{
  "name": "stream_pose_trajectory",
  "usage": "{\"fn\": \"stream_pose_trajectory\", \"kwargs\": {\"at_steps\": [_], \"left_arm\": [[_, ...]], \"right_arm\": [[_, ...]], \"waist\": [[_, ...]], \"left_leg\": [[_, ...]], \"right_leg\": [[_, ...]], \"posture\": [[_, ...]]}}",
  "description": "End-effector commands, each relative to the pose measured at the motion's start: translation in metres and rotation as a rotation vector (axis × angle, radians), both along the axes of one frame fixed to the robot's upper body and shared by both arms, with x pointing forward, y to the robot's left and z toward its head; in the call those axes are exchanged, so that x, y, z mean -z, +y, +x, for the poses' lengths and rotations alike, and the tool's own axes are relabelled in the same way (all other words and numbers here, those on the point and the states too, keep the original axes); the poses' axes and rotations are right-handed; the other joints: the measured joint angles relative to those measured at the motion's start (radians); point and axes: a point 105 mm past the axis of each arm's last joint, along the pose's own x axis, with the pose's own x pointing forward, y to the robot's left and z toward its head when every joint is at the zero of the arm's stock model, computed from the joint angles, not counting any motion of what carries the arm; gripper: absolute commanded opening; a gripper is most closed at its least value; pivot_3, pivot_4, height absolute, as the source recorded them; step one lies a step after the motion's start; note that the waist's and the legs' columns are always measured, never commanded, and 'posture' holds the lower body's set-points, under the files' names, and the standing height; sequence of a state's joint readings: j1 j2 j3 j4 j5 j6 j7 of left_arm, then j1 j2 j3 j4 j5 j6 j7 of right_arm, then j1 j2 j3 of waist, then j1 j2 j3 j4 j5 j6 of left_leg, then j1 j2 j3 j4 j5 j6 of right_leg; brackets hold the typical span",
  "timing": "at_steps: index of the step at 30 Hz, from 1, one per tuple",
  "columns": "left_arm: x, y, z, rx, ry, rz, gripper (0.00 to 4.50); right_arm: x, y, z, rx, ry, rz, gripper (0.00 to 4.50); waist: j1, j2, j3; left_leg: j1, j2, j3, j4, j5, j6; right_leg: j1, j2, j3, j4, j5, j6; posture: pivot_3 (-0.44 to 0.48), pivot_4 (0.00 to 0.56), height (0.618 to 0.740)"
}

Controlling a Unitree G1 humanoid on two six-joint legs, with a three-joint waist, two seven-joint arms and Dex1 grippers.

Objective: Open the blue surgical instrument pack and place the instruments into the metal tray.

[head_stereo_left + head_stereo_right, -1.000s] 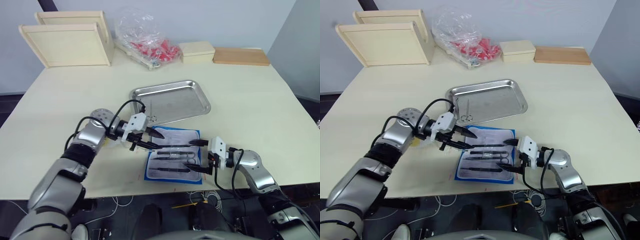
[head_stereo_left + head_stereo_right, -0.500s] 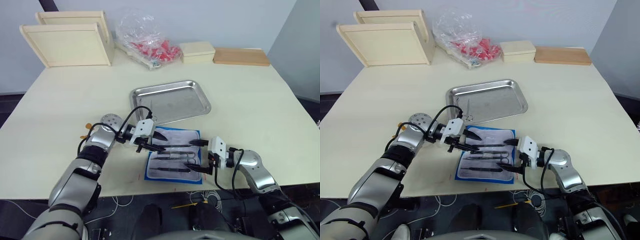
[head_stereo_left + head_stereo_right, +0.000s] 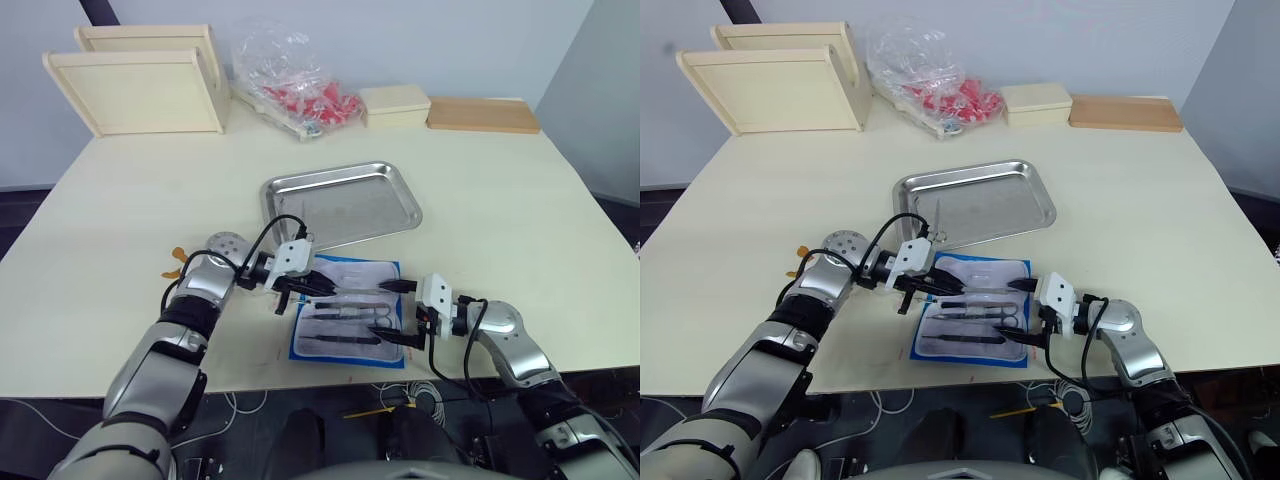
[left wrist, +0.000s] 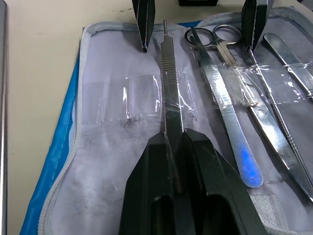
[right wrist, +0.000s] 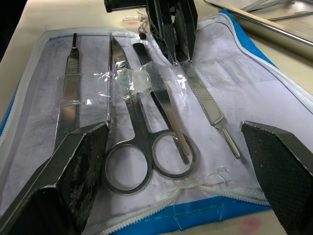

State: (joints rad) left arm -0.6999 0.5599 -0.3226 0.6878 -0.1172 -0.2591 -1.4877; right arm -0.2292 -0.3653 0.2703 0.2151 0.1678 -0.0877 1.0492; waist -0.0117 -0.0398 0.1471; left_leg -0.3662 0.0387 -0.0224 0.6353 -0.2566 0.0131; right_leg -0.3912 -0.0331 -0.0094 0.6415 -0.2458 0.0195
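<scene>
The left gripper (image 4: 174, 147) is pinched on the end of a slim flat steel handle (image 4: 169, 93), one of the instruments, which lies along the pale lining of the blue pack (image 3: 349, 312) with a clear sleeve across its middle. The right gripper (image 3: 397, 312) rests at the pack's other edge with its fingers (image 5: 73, 166) spread wide, one at each side of the lining, holding nothing. Between them lie the scissors (image 5: 142, 142) with ring handles and other slim steel pieces, tucked under clear sleeves.

The pack lies open and flat near the front edge of a pale cream table (image 3: 500, 200). Just behind it sits the metal tray (image 3: 340, 203), with ring-handled scissors and another slim instrument (image 3: 936, 218) lying at the tray's left end. Far back on the table stand two pale wooden trays (image 3: 135, 90), a crinkled clear bag of red items (image 3: 295, 85), a small cream box (image 3: 394, 102) and a flat wooden board (image 3: 482, 113). A grey-blue wall rises behind.
</scene>
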Motion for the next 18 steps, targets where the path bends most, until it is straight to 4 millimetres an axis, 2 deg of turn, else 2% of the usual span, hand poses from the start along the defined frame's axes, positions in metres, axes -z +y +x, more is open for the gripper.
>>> {"fn": "stream_pose_trajectory", "kwargs": {"at_steps": [1, 9, 18], "left_arm": [[-0.001, 0.003, -0.003, 0.009, 0.012, 0.034, 0.06], [-0.024, -0.003, 0.001, 0.046, -0.011, 0.096, 0.06], [-0.038, -0.002, -0.004, 0.043, 0.004, 0.225, 0.06]], "right_arm": [[0.057, -0.014, -0.024, 0.024, 0.22, -0.135, 4.5], [0.058, -0.013, -0.023, 0.023, 0.221, -0.135, 4.5], [0.058, -0.012, -0.023, 0.025, 0.22, -0.132, 4.5]], "waist": [[0.0, 0.0, 0.0], [0.0, 0.0, 0.0], [-0.001, 0.0, 0.0]], "left_leg": [[0.0, 0.0, 0.0, 0.0, 0.0, 0.0], [0.0, 0.0, 0.0, 0.0, 0.0, 0.0], [0.0, 0.0, 0.0, 0.0, 0.0, 0.0]], "right_leg": [[0.0, 0.0, 0.0, 0.0, 0.0, 0.0], [0.0, 0.0, 0.0, 0.0, 0.0, 0.0], [0.0, 0.001, 0.0, 0.0, 0.0, 0.0]], "posture": [[0.0, 0.15, 0.74], [0.0, 0.15, 0.74], [0.0, 0.15, 0.74]]}}
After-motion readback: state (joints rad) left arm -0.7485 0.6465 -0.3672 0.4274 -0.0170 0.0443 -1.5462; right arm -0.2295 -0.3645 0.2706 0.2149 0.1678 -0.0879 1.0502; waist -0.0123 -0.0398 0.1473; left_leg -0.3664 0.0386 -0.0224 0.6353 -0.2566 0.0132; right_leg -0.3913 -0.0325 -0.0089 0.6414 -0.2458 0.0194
